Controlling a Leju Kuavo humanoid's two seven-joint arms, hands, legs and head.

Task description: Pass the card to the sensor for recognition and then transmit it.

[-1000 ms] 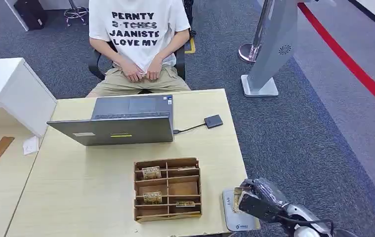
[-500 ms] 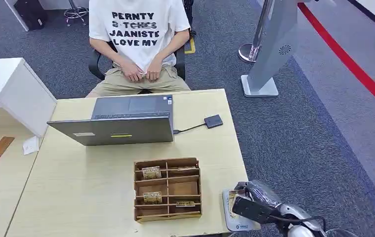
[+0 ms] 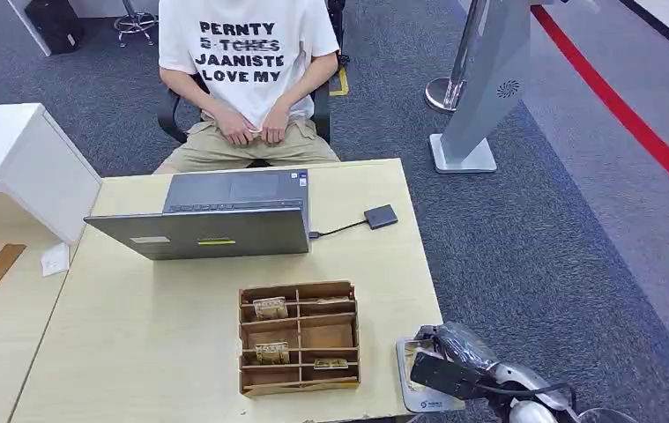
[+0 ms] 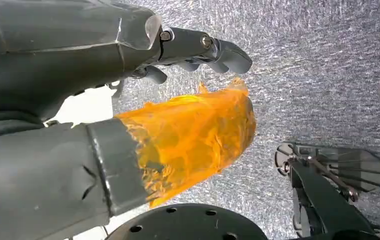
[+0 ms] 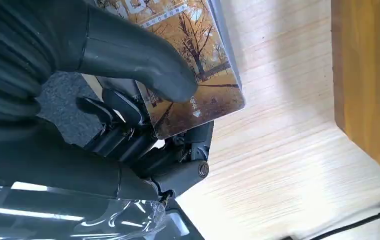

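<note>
Holding the card [image 5: 193, 65] flat over the card reader [image 3: 419, 388] with right hand [image 3: 454, 361] pinched on it, mid-recognition; next, lifting toward the person [image 3: 242, 79].

A glossy rectangular card [image 5: 193, 75] (printed with golden autumn trees) lies flat over the pale grey sensor pad [image 3: 412, 401] at the table's near right corner.

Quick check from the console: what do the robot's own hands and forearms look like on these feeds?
The right hand is dark grey under clear plastic film, on a silver arm with a black cable. The left hand is grey with darker fingers, and its thick thumb wears a crinkled orange wrap.
</note>
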